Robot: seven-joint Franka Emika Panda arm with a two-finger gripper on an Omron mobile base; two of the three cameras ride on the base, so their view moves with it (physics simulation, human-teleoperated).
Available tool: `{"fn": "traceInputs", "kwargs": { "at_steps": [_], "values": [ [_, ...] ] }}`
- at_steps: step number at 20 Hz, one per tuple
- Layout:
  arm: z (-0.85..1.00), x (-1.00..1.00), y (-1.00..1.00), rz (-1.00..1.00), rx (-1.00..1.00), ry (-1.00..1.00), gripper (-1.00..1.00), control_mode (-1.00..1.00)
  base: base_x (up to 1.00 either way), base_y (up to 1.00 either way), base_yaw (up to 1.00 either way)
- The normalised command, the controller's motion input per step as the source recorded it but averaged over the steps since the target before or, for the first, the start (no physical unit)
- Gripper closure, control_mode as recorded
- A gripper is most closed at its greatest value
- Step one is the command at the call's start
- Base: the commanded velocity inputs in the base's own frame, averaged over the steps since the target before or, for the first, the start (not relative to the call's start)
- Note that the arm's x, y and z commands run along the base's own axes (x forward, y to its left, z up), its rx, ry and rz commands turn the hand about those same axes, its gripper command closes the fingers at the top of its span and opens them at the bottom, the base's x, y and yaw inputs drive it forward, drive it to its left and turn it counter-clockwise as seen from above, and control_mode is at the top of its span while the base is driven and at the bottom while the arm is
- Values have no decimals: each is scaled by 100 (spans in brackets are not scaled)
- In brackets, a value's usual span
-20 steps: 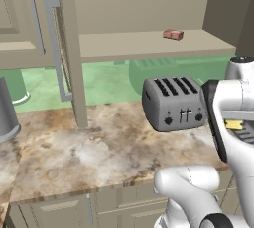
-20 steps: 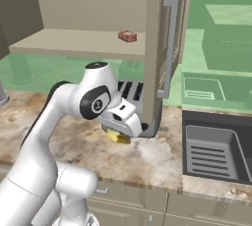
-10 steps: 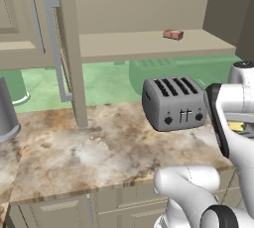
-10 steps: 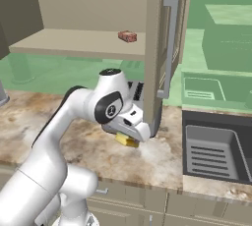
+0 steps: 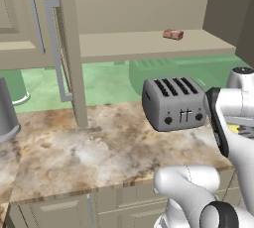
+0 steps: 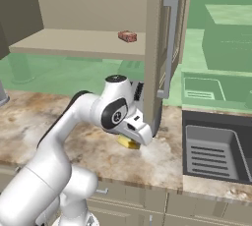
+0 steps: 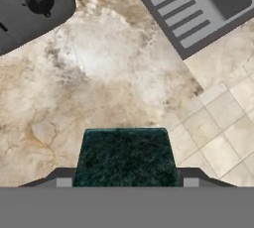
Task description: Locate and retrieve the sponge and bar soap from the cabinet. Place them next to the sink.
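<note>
sponge (image 7: 126, 156) pinched in gripper (image 7: 126, 181) over counter (image 7: 99, 88); bar soap (image 6: 127, 36) on cabinet (image 6: 74, 43) shelf.

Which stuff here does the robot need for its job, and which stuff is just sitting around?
For the job:
- sponge, held in the gripper
- bar soap, on the cabinet shelf
- sink

Just sitting around:
- toaster
- grey container at the counter's left edge
</note>
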Motion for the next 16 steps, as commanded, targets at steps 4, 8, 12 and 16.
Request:
{"fn": "traceInputs", "kwargs": {
  "at_steps": [4,8,12,16],
  "values": [
    [-28,21,-1,0,0,0,100,-100,0,0,0],
    [-29,22,-2,0,0,-2,100,-100,0,0,0],
    [-28,23,-18,0,0,0,100,-100,0,0,0],
    [-21,26,-35,0,3,0,100,-100,0,0,0]
  ]
}}
